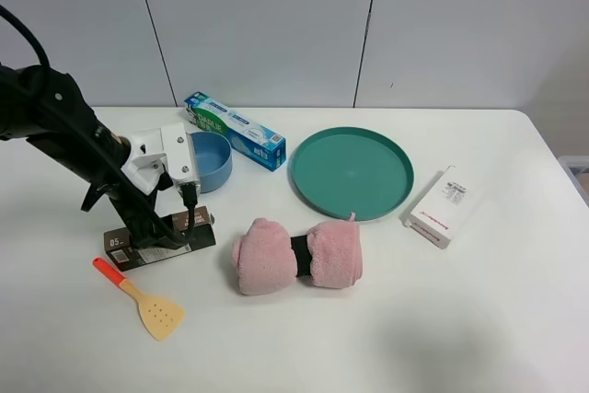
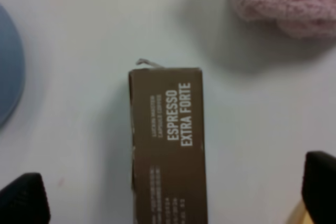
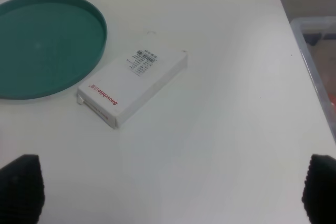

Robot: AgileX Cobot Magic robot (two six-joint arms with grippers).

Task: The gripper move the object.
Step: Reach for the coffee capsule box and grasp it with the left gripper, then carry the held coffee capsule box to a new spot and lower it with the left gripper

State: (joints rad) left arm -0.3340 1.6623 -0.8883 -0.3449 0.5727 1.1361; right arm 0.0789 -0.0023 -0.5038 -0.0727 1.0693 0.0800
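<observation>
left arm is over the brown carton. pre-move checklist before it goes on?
1. Left end effector open: ok, fingertips wide apart.
2. Brown carton between the fingertips: ok, roughly centred.
3. Grip on carton: not ok, gaps on both sides.
4. Pink towel and blue bowl apart from carton: ok.
5. Spatula handle off the carton's end: cannot tell, very close.
6. Right end effector open, empty, over by the white box: ok.
</observation>
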